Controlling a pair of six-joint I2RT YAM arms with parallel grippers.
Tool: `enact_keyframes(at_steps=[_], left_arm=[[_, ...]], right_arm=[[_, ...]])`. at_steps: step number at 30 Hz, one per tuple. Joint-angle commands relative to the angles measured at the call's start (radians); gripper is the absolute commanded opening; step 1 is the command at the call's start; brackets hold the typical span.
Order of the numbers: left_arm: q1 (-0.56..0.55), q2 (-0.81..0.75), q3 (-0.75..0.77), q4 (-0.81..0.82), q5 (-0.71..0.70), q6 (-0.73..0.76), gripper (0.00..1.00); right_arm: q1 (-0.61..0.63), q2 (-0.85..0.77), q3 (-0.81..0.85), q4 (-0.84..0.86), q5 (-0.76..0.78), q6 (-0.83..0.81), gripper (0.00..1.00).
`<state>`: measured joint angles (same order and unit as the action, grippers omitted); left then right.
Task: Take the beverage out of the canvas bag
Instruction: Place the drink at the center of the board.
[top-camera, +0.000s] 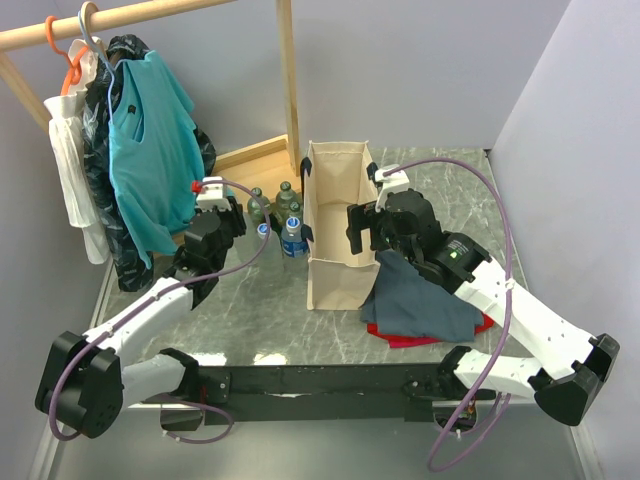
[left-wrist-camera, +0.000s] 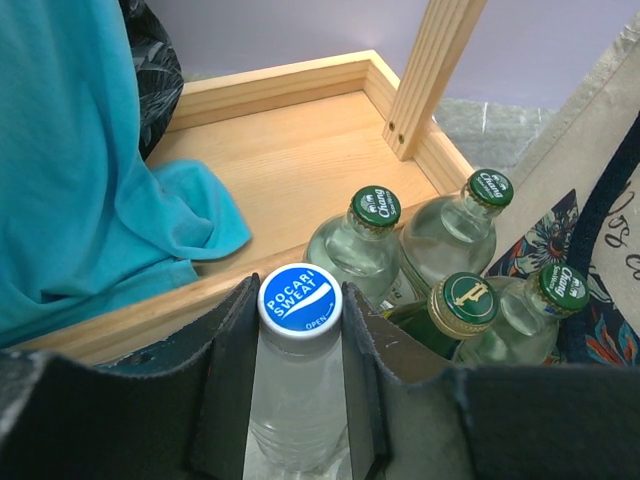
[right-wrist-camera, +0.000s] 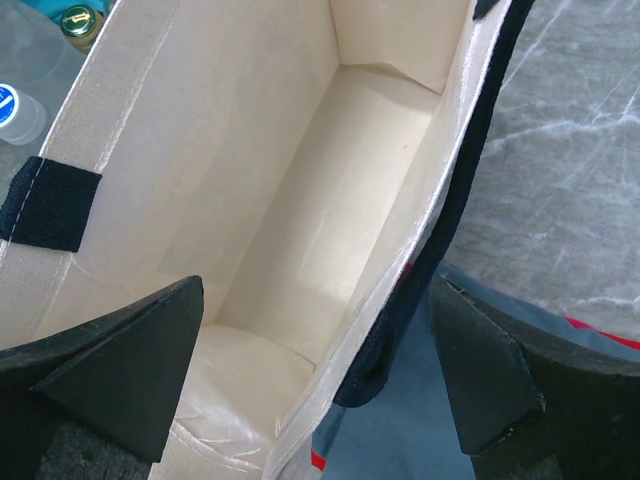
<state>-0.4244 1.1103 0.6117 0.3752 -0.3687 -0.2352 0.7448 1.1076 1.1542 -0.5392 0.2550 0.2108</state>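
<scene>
The beige canvas bag (top-camera: 335, 235) stands upright mid-table; its inside (right-wrist-camera: 280, 180) shows no bottle. My left gripper (top-camera: 258, 226) is left of the bag, and its jaws press both sides of a clear Pocari Sweat bottle with a blue cap (left-wrist-camera: 300, 298). That bottle stands outside the bag among several green-capped glass bottles (left-wrist-camera: 376, 208). My right gripper (right-wrist-camera: 315, 290) is open and straddles the bag's right wall at the rim, one finger inside and one outside by the navy handle (right-wrist-camera: 455, 200).
Another blue-capped bottle (top-camera: 293, 238) stands against the bag's left wall. A wooden clothes rack base (left-wrist-camera: 300, 150) with a hanging teal shirt (top-camera: 145, 150) lies behind the bottles. A grey-blue cloth (top-camera: 425, 300) over something red lies right of the bag.
</scene>
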Motion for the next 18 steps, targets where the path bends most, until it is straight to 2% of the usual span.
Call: enact_keyframes(at_steps=[1,4,9,18], left_arm=[[-0.007,-0.026,0.065,0.091,0.027,-0.044,0.45],[-0.008,-0.017,0.085,0.065,0.048,-0.041,0.45],[-0.008,0.0,0.094,0.059,0.051,-0.044,0.56],[-0.01,-0.003,0.099,0.048,0.05,-0.039,0.56]], right_arm=[[0.008,-0.023,0.018,0.027,0.02,-0.007,1.0],[0.008,-0.026,0.019,0.027,0.015,-0.004,1.0],[0.007,-0.031,0.018,0.027,0.012,-0.004,1.0],[0.008,-0.032,0.018,0.025,0.015,-0.004,1.0]])
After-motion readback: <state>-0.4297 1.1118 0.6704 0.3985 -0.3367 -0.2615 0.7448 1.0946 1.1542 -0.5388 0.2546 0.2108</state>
